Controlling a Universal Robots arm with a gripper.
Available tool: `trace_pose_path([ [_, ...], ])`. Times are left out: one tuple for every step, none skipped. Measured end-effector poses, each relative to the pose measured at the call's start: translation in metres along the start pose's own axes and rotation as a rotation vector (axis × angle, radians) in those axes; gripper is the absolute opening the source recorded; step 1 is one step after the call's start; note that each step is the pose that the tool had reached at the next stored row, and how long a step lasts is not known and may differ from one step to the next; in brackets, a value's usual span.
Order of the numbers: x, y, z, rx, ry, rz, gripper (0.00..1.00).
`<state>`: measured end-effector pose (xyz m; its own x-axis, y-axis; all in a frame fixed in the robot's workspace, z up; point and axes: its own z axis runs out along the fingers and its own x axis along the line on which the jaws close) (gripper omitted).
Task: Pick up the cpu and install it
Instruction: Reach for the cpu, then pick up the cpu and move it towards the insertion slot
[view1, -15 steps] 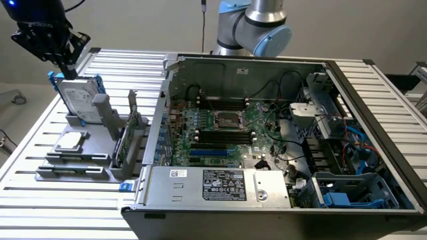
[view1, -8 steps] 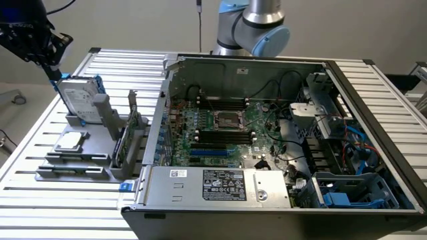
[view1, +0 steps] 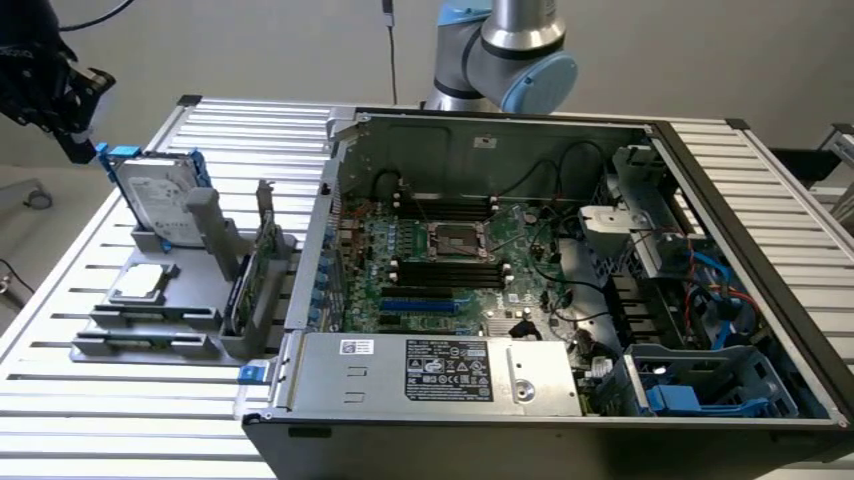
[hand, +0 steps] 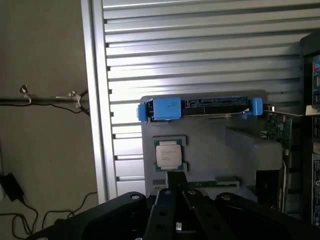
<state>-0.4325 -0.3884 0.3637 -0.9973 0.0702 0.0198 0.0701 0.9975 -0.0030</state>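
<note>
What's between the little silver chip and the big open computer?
A green circuit card stands on edge in the grey holder, between the cpu and the computer case. The exterior view shows it.

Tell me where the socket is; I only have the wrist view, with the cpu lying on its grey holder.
Observer: The socket sits in the middle of the motherboard, inside the open computer case, between rows of black memory slots.
Operator: Which way from the holder?
Observer: The case lies on the exterior view's right of the grey holder that carries the cpu.
Operator: And where am I from outside?
Observer: The end effector hangs high at the exterior view's upper left, apart from the holder.
</note>
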Motion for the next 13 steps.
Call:
trace_pose_path([
  [0.0, 0.0, 0.0, 0.0, -0.0001, 0.0, 0.11],
  [0.0, 0.0, 0.0, 0.0, 0.0, 0.0, 0.11],
  [0.0, 0.0, 0.0, -0.0001, 0.0, 0.0, 0.11],
  [0.0001, 0.0, 0.0, -0.0001, 0.0, 0.0, 0.11],
  [0.0, 0.0, 0.0, 0.0, 0.0, 0.0, 0.11],
  [0.0, 0.0, 0.0, -0.0001, 0.0, 0.0, 0.11],
  [0.0, 0.0, 0.0, 0.0, 0.0, 0.0, 0.11],
  [0.0001, 0.0, 0.0001, -0.0001, 0.0, 0.0, 0.11],
  [0.0001, 0.0, 0.0, 0.0, 0.0, 0.0, 0.11],
  [0.0001, 0.0, 0.0, 0.0, 0.0, 0.0, 0.11],
  [0.0001, 0.0, 0.0, 0.0, 0.0, 0.0, 0.11],
  [0.0001, 0.0, 0.0001, -0.0001, 0.0, 0.0, 0.12],
  [0.0001, 0.0, 0.0, 0.0, 0.0, 0.0, 0.12],
])
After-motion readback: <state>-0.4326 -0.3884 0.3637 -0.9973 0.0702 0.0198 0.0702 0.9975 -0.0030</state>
